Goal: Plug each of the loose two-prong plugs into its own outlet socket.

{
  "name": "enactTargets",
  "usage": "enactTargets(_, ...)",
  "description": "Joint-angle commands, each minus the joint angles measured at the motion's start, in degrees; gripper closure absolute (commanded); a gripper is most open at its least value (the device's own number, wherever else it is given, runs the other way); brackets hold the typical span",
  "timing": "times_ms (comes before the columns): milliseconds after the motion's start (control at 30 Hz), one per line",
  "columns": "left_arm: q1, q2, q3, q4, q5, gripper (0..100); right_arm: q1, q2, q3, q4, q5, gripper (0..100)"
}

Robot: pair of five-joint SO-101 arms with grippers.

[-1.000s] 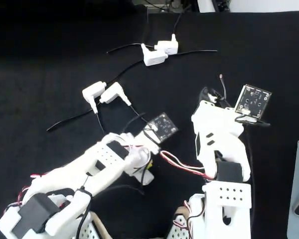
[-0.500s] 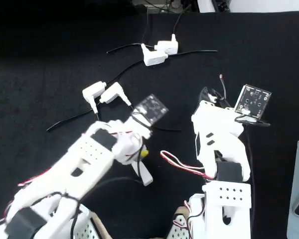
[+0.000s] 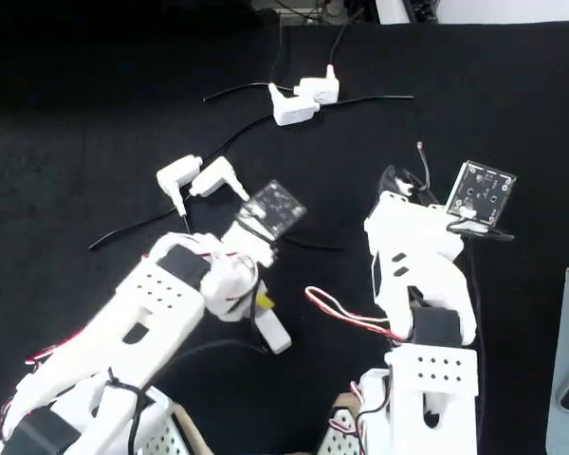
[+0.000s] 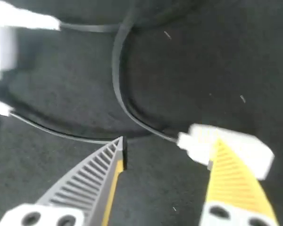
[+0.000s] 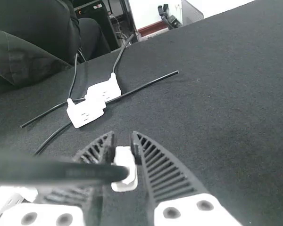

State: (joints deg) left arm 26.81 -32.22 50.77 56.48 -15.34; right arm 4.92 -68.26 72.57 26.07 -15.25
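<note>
Fingers (image 4: 96, 172) of left gripper (image 4: 167, 150) spread apart, black cable (image 4: 120, 89) passing between; white plug (image 4: 245, 143) below yellow fingertip. Right gripper (image 5: 122, 136) clamped on second plug (image 5: 124, 157); outlet sockets (image 5: 86, 113) well beyond its tips.

Sockets: two white outlet sockets (image 3: 294, 109) lie touching at the far side of the black worktop (image 3: 85, 85).
More sockets: two more white outlet sockets lie side by side, just beyond the left arm (image 3: 166, 308).
Right arm (image 3: 422, 270): stands well apart from both.

Lab-like room, black cloth-covered table (image 3: 512, 95), pale floor (image 5: 217, 4)
</note>
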Motion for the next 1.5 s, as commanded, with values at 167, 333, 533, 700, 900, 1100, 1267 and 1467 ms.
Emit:
enactTargets(167,2.59,-0.79,10.33,-5.01,-0.53,71,-0.44,-0.57,-0.31,-1.23,-0.26,98.5)
enactTargets(333,0.57,-1.49,14.73,-4.22,-2.64,71,-0.44,-0.57,-0.31,-1.23,-0.26,98.5)
enactTargets(533,-4.35,-1.49,12.62,-1.93,-4.75,71,-0.44,-0.57,-0.31,-1.23,-0.26,98.5)
enactTargets(700,-4.53,-1.49,12.26,1.32,-9.23,71,-0.44,-0.57,-0.31,-1.23,-0.26,98.4)
enactTargets(900,-4.97,-1.49,4.35,4.31,-8.79,71,-0.44,-0.57,-0.31,-1.23,-0.26,98.4)
enactTargets(1100,-3.56,-0.88,-5.49,5.1,-4.04,71,-0.44,-0.57,-0.4,-1.23,-0.26,98.4)
enactTargets(1267,4.7,-0.79,-3.3,-0.44,-0.97,71,-0.44,-0.57,-0.4,-1.23,-0.26,98.4)
enactTargets(1467,8.57,-0.79,1.45,-5.89,-0.09,71,-0.44,-0.57,-0.31,-1.23,-0.26,98.4)
